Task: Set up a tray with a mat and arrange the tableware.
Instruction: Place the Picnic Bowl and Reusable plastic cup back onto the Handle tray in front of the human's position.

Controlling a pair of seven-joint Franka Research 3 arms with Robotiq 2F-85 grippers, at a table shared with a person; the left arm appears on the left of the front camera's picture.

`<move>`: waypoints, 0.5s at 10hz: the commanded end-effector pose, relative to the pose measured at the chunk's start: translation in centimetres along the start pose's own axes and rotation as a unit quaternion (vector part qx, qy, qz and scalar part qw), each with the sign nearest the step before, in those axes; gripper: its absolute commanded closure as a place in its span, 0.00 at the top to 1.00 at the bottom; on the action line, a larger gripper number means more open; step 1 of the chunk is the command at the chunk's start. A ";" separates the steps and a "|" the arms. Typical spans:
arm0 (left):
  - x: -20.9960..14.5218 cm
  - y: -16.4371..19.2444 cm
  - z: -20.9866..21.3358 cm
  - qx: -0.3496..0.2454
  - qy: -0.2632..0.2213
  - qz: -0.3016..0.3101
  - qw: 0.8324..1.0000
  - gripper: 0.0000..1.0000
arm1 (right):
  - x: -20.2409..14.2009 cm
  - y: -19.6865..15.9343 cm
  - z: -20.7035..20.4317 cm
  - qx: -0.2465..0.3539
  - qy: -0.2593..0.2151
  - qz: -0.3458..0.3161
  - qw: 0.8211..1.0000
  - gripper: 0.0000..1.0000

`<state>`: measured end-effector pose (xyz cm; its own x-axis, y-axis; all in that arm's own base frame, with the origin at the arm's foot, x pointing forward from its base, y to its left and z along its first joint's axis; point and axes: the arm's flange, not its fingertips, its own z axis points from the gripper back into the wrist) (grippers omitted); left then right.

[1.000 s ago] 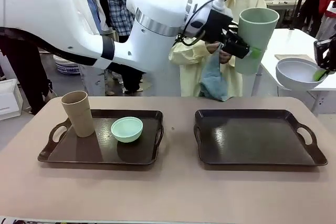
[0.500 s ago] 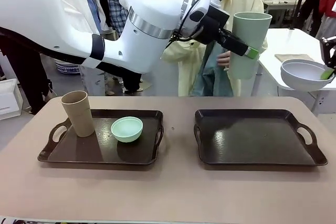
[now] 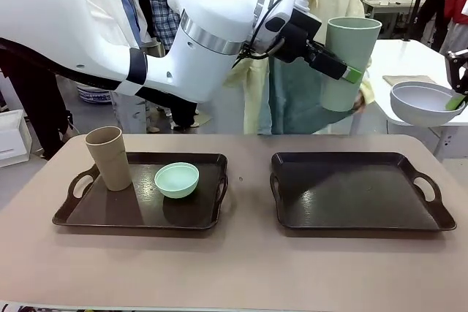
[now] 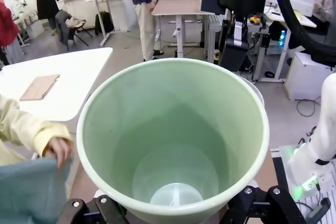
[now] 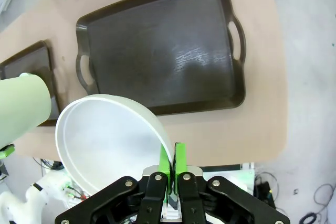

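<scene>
My left gripper (image 3: 349, 72) is shut on the wall of the pale green cup (image 3: 351, 60), holding it upright high above the right tray (image 3: 358, 213). The left wrist view looks down into that cup (image 4: 173, 140). At the right edge, my right gripper (image 3: 457, 100) is shut on the rim of the greyish white bowl (image 3: 423, 101); its green pads (image 5: 179, 165) pinch the bowl (image 5: 110, 145) over the table's edge. The tan cup (image 3: 108, 157) and mint bowl (image 3: 176, 179) stand on the left tray (image 3: 95, 217). A person holds a teal mat (image 3: 296, 100) spread behind the table.
The right tray (image 5: 157, 51) is bare inside and lies about a hand's width from the left tray. The person's hand (image 3: 360, 100) sits just behind the raised cup. A white side table (image 3: 409, 60) stands behind on the right.
The person has unfolded the teal mat from a bunch into a wide hanging sheet. My left arm moved the cup slightly left, then steadied. The bowl shifted a little right.
</scene>
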<state>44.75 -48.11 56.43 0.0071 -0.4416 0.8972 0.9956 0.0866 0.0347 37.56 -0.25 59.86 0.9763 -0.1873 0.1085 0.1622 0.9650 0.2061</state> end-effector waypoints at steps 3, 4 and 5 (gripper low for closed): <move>0.2 0.1 0.1 -0.004 -0.012 -0.007 1.000 0.00 | -0.2 0.1 -0.1 0.001 -0.003 0.004 1.000 0.00; 0.2 0.1 0.1 -0.004 -0.012 -0.007 1.000 0.00 | -0.2 0.1 -0.1 0.001 -0.003 0.004 1.000 0.00; 0.2 0.1 0.1 -0.004 -0.012 -0.007 1.000 0.00 | -0.2 0.1 -0.1 0.001 -0.003 0.004 1.000 0.00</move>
<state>44.75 -48.11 56.42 0.0078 -0.4413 0.8973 0.9956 0.0868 0.0340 37.56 -0.25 59.86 0.9763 -0.1872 0.1085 0.1621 0.9650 0.2061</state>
